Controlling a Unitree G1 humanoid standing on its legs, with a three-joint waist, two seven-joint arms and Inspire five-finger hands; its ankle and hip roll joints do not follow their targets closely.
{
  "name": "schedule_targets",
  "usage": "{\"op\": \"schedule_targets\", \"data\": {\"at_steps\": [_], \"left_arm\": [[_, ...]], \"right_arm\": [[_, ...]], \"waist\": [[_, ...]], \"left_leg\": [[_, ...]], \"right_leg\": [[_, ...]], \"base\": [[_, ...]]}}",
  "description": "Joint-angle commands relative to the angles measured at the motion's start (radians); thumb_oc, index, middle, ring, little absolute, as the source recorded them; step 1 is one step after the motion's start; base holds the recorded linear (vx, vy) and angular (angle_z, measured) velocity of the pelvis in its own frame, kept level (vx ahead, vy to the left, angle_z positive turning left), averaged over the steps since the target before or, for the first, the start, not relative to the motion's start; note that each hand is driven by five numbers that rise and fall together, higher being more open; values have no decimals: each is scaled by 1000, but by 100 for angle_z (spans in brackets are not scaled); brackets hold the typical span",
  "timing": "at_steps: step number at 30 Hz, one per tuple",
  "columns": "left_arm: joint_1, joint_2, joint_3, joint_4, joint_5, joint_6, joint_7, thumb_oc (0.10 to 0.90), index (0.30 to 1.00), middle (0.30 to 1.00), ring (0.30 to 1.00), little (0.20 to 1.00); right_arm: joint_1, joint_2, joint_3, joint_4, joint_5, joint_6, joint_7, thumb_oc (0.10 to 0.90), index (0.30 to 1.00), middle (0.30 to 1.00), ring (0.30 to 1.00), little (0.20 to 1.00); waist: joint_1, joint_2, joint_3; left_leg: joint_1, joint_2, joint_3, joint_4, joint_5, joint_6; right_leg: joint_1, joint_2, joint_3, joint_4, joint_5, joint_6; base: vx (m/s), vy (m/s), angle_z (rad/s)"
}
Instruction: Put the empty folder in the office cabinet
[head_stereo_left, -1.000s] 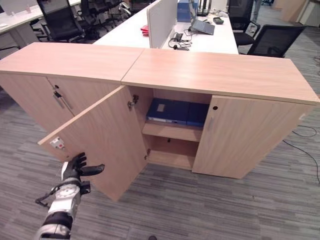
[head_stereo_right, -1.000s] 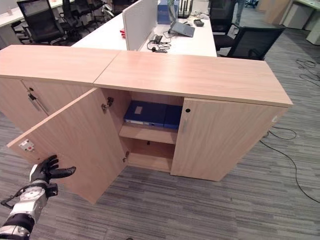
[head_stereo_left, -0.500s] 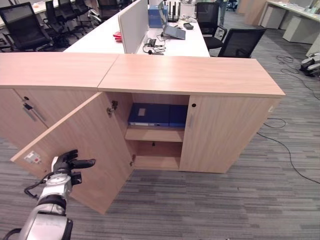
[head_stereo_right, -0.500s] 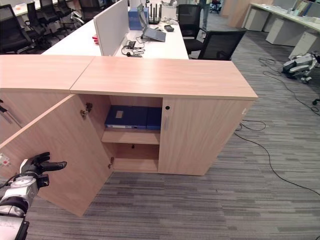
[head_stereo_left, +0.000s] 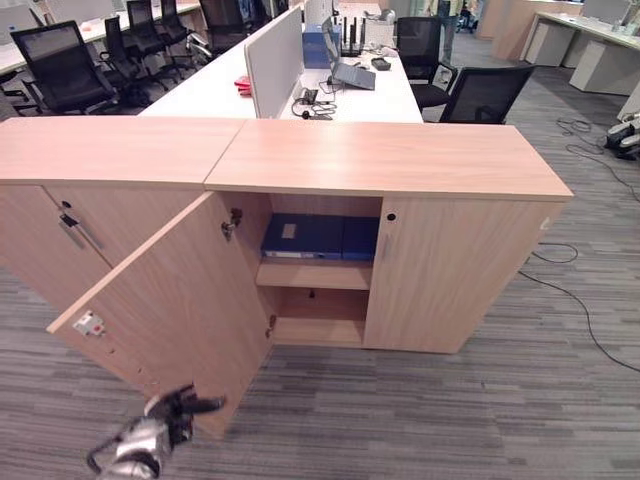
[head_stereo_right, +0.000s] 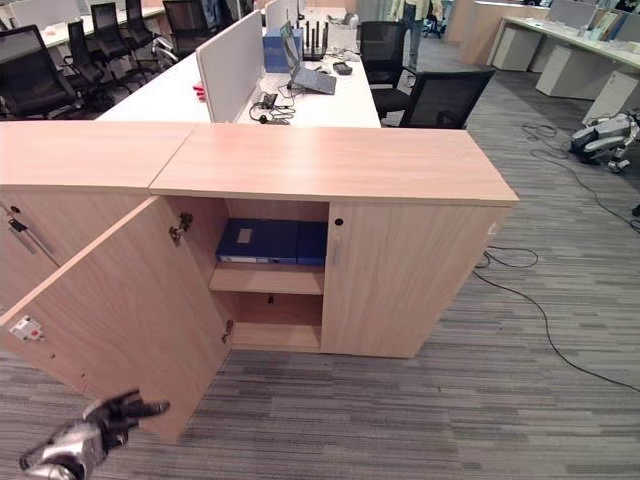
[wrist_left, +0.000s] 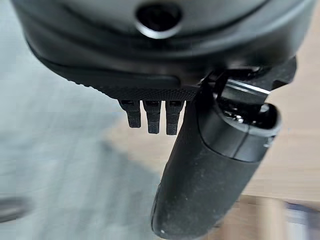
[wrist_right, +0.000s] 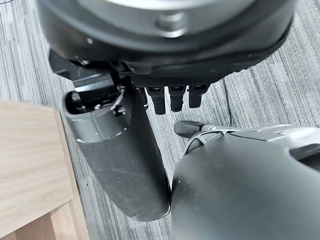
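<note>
The light wood office cabinet (head_stereo_left: 390, 160) stands ahead with its left door (head_stereo_left: 180, 300) swung wide open. Blue folders (head_stereo_left: 300, 236) lie flat on the upper shelf inside, one bearing a white label. My left hand (head_stereo_left: 172, 415) hangs low by the bottom corner of the open door, fingers straight and thumb out, holding nothing. In the left wrist view the left hand's thumb (wrist_left: 200, 165) stands before the wood of the door. My right hand (wrist_right: 120, 150) hangs over grey carpet beside a wood panel, with relaxed fingers and nothing in it.
The cabinet's right door (head_stereo_left: 450, 275) is shut. A matching cabinet (head_stereo_left: 60, 230) adjoins on the left, doors closed. Behind stand white desks (head_stereo_left: 330, 95) with a divider, a laptop and black chairs (head_stereo_left: 485, 95). A cable (head_stereo_left: 575, 300) trails on the carpet at right.
The camera has shifted. My left hand has dropped from the face of the open door to near its bottom corner. The door and the folders have stayed put.
</note>
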Motion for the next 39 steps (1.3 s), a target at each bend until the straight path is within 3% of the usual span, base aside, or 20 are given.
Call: {"op": "schedule_targets", "data": {"at_steps": [1,9,19,30,39], "left_arm": [[-120,47,79,73,37,-33,-3,800,900,900,900,900],[-25,96,198,128,41,-24,-6,800,900,900,900,900],[-47,296,261,111,23,-34,19,800,900,900,900,900],[-196,468,247,105,-33,-44,43,800,900,900,900,900],[-414,552,108,90,-19,-58,59,800,900,900,900,900]], "right_arm": [[-50,-23,6,43,-11,-8,4,800,900,900,900,900],[-22,-45,-6,25,-42,0,30,800,900,900,900,900],[25,-57,13,-52,-33,-22,48,800,900,900,900,900],[13,-61,13,-19,-6,-21,53,800,900,900,900,900],[-4,-72,23,16,3,-16,52,800,900,900,900,900]], "waist": [[34,30,14],[45,26,13],[44,17,19],[39,25,18],[23,28,14]], "left_leg": [[32,24,-76,-3,-134,-52],[26,20,-87,-3,-132,-51],[17,15,-88,-3,-131,-51],[26,12,-83,-3,-136,-52],[33,16,-73,-3,-136,-55]], "right_leg": [[52,-44,-32,7,-99,118],[52,-44,-33,7,-101,116],[47,-48,-29,7,-97,122],[49,-51,-28,7,-94,132],[50,-51,-23,7,-92,139]], "base": [[15,11,7],[16,9,6],[0,-1,0],[0,0,0],[0,0,0]]}}
